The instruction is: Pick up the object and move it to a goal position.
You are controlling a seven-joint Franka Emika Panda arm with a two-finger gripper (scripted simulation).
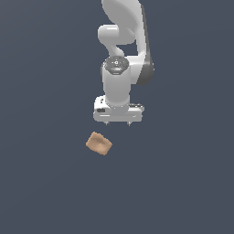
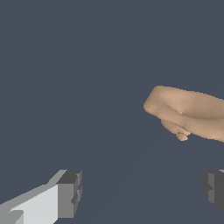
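Note:
The object (image 1: 98, 143) is a small tan, peach-brown lump with rounded edges and a dished face, lying on the dark floor. My gripper (image 1: 118, 123) hangs above it and slightly toward the exterior view's right, with a gap between the two. Its short fingertips (image 1: 107, 123) stand wide apart with nothing between them, so it is open. In the wrist view the object (image 2: 188, 113) lies off to one side of the gripper (image 2: 142, 192), partly outside the span between the two fingers (image 2: 70, 192), and is partly cut off by the picture's edge.
The white arm (image 1: 121, 55) rises behind the gripper toward the far side of the scene. A plain dark blue-grey floor (image 1: 45, 183) surrounds the object on all sides.

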